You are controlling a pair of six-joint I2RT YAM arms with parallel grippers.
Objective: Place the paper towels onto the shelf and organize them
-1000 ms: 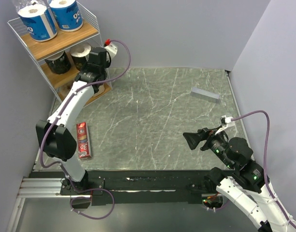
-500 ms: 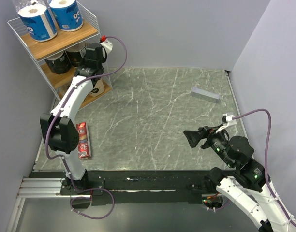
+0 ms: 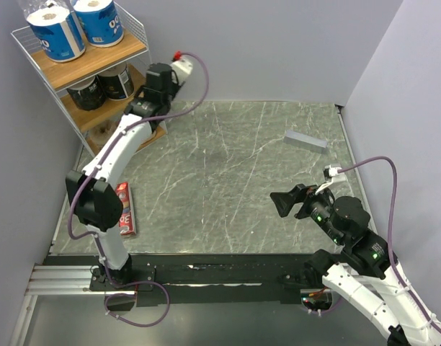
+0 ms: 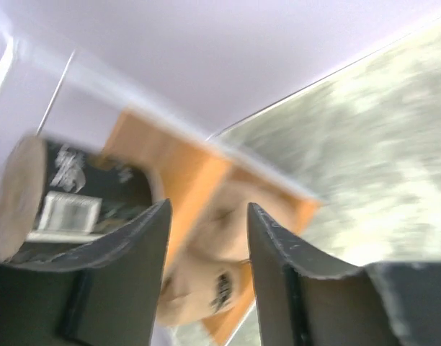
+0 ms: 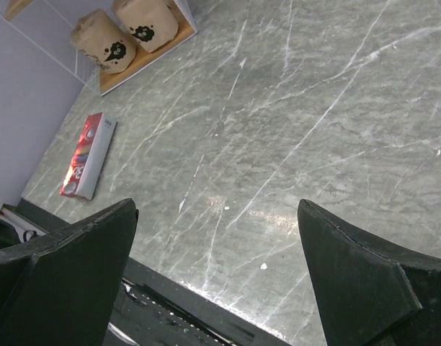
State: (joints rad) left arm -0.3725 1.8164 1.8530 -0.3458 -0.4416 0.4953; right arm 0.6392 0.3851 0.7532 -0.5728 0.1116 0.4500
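The left tool (image 4: pixel 206 238) is open, its fingers parted with nothing between them. Straight ahead of it, through the gap, a tan roll (image 4: pixel 206 288) sits on the lowest board of the shelf (image 3: pixel 105 58). A black-wrapped roll (image 4: pixel 83 202) sits one tier up, beyond the finger at the picture's left, though that view is blurred. The blue-wrapped rolls (image 3: pixel 56 32) stand higher again, on the top tier. With one pair per tier, the rolls look sorted by wrapper, so the tool probably has nothing left to carry.

The right tool (image 5: pixel 217 267) is spread wide and empty over the desk (image 3: pixel 235 166), well apart from the shelf. It looks parked, since the shelf lies within the other arm's reach.

The blue and black rolls stand on end with the long axis vertical and the cores facing up. The tan pair (image 5: pixel 101 45) seems upright too.
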